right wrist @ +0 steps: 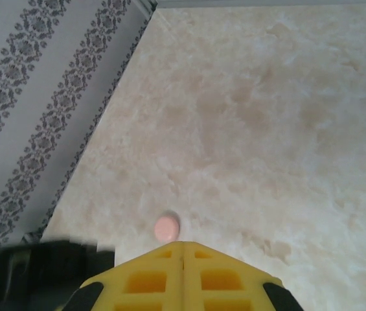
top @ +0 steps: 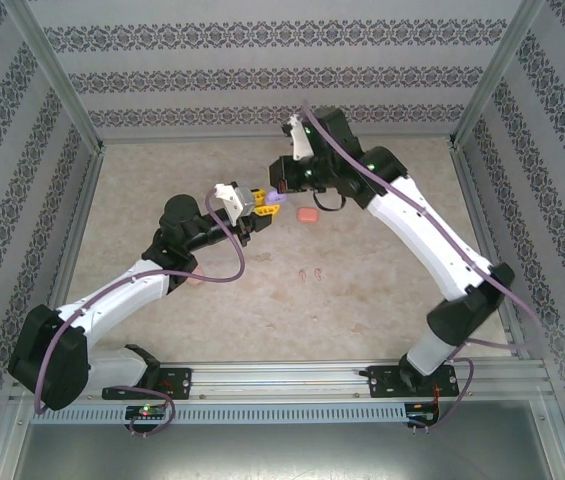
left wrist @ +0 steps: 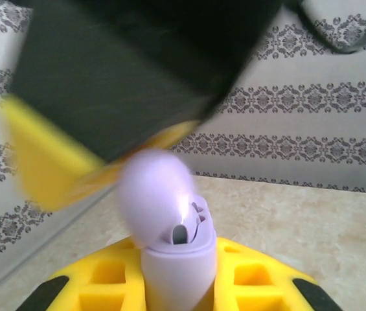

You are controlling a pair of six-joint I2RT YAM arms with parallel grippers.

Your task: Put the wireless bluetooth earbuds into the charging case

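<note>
Left hand (left wrist: 177, 291) clamps the purple charging case (left wrist: 175, 262) upright, lid open; right hand (right wrist: 183, 251) closed tight, fingers (right wrist: 147, 282) meeting, close above that case; two pinkish earbuds (top: 312, 272) lie on the counter (top: 382, 300), well apart from it.

Robot test booth, laboratory type. Enclosure: bare aluminium posts (top: 62, 85) at the corners, with walls (top: 262, 70) hung in grey wallpaper of repeating ornamental bands. Work surface: a beige, marble-patterned table (top: 162, 180) running wall to wall. Near edge: a slotted metal rail (top: 282, 375) carrying two black-and-white machines bolted side by side, the left arm (top: 112, 290) and the right arm (top: 422, 225).
</note>
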